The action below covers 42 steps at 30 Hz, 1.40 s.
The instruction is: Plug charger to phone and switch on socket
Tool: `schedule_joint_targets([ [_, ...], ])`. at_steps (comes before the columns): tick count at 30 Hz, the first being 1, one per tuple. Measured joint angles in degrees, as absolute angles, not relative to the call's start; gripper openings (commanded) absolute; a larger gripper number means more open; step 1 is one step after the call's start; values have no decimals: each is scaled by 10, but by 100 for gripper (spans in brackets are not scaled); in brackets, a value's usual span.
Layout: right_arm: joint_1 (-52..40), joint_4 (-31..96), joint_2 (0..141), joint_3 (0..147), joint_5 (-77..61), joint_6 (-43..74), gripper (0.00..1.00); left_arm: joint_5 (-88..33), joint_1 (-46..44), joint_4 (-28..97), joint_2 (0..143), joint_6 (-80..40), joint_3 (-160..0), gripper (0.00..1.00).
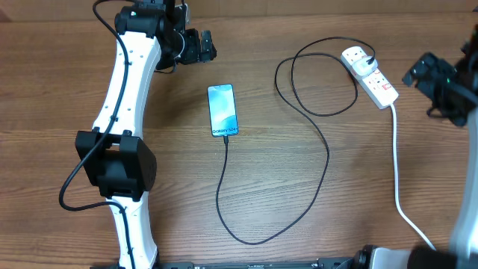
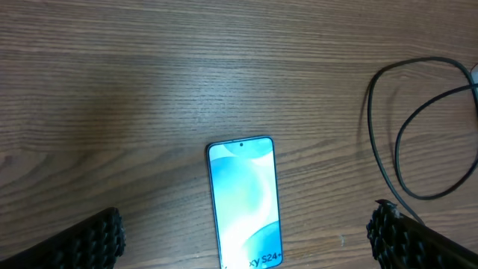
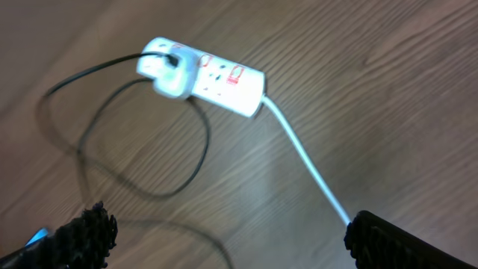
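Observation:
The phone [image 1: 222, 109] lies screen up in the middle of the table, its light blue screen lit, "Galaxy" text at its near end. It also shows in the left wrist view [image 2: 244, 202]. The black charger cable [image 1: 321, 161] runs from the phone's near end, loops round and ends in a white plug on the socket [image 1: 370, 77], a white strip with red switches at the back right. The socket shows in the right wrist view [image 3: 205, 75]. My left gripper [image 1: 203, 46] is open, behind and left of the phone. My right gripper [image 1: 422, 75] is open, right of the socket.
The socket's thick white cord [image 1: 398, 187] runs from the strip toward the front right edge of the table. The left arm's base [image 1: 167, 265] stands at the left. The table is bare wood elsewhere.

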State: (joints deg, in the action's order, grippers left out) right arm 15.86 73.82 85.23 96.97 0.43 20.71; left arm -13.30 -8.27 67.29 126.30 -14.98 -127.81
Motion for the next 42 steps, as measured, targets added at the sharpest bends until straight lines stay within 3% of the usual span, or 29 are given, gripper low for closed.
schedule_joint_targets([
  [8, 40, 818, 643, 932, -1, 223, 100, -133, -83, 673, 1263, -150, -1278, 100],
  [13, 12, 842, 562, 931, -22, 225, 100, -133, -83, 673, 1263, -150, -1278, 100],
  [29, 10, 934, 535, 924, -15, 225, 100, -133, -83, 673, 1263, -150, -1278, 100],
  [35, 10, 848, 482, 851, -15, 225, 100, -133, -83, 673, 1263, -150, -1278, 100],
  [42, -10, 695, 298, 648, -15, 213, 100, -135, -83, 673, 1263, -150, -1278, 100],
])
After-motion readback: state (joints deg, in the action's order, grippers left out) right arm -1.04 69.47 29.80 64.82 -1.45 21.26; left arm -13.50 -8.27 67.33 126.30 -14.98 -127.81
